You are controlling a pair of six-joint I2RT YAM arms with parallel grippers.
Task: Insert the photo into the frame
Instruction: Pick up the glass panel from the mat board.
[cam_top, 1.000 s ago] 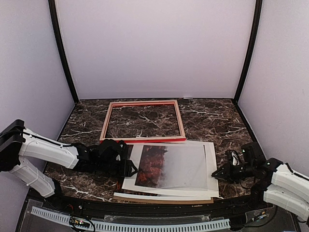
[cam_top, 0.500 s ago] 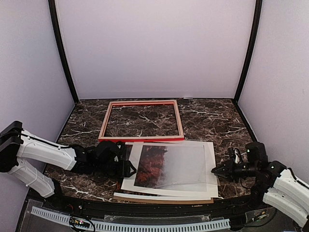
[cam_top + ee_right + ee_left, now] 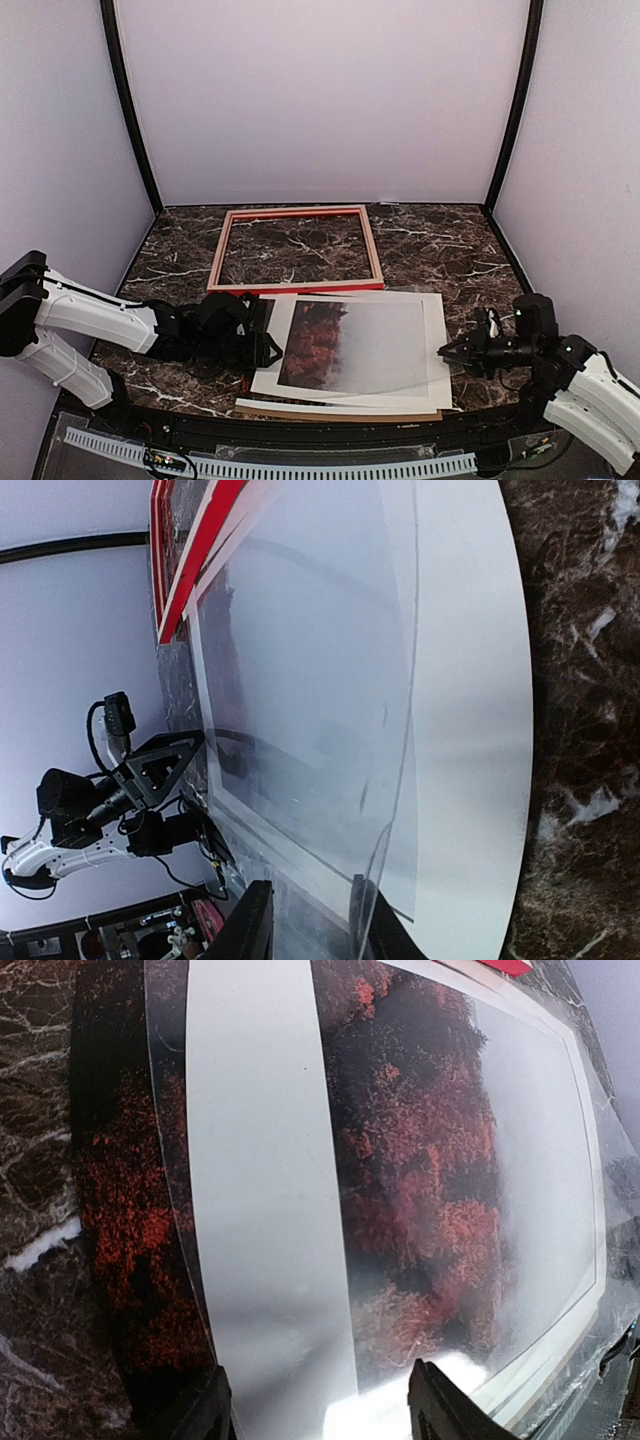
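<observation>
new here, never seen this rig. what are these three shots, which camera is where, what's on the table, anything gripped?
Two robot arms are bolted at the near edge of a marble table: the left arm and the right arm. The wide picture comes from a fixed camera above and behind them. The two close-ups come from a camera on each wrist, looking past that arm's own fingers.

At the back lies the empty red frame. Nearer is a stack: a brown board at the bottom, the photo of red trees in fog, a white mat and a clear sheet.

The left gripper is at the stack's left edge and the right gripper at its right. Both look open, gripping nothing.
</observation>
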